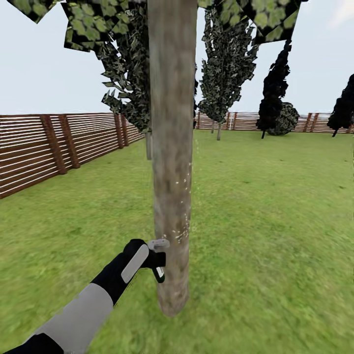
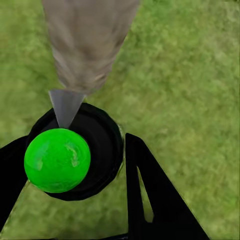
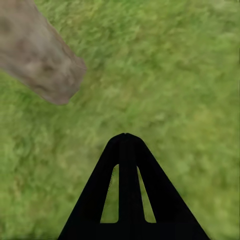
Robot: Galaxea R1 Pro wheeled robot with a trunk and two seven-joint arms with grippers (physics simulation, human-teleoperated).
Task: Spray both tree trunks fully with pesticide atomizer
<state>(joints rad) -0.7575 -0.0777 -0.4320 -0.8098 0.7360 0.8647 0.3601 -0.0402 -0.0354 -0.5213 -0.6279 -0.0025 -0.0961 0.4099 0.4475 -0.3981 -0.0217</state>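
Jaws of my left gripper [image 2: 75,165] clamp the pesticide atomizer [image 1: 158,258], nozzle almost touching the tree trunk [image 1: 171,162]; right gripper's [image 3: 126,137] jaws pinched together, holding nothing. I'd sweep upward slowly, since pesticide [image 1: 183,231] specks look sparse.

One thick tree trunk [image 1: 171,147], one atomizer [image 1: 158,256], one slatted fence [image 1: 59,147], two end effectors [image 2: 75,165] [image 3: 126,185].
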